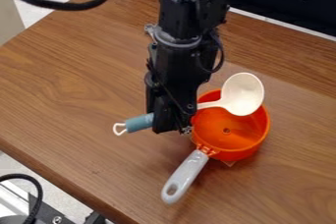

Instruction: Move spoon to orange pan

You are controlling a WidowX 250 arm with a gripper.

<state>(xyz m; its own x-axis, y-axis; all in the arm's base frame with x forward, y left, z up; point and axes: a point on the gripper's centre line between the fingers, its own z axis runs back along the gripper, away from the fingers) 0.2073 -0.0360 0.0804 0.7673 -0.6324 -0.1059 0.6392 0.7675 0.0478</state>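
The black gripper (172,127) hangs just left of the orange pan (226,130), shut on the spoon's handle. The spoon (243,94) has a cream bowl, which is over the pan's back right part, and a blue-grey handle end with a loop that sticks out to the left of the gripper. Between these two ends the handle is partly hidden by the gripper. The pan stands upright on the table, its grey handle pointing toward the lower left. Whether the spoon touches the pan's rim I cannot tell.
The wooden table (78,120) has its front edge running from the left down to the bottom. A black cable (59,6) loops across the upper left. A dark panel (282,2) stands behind the table at the upper right.
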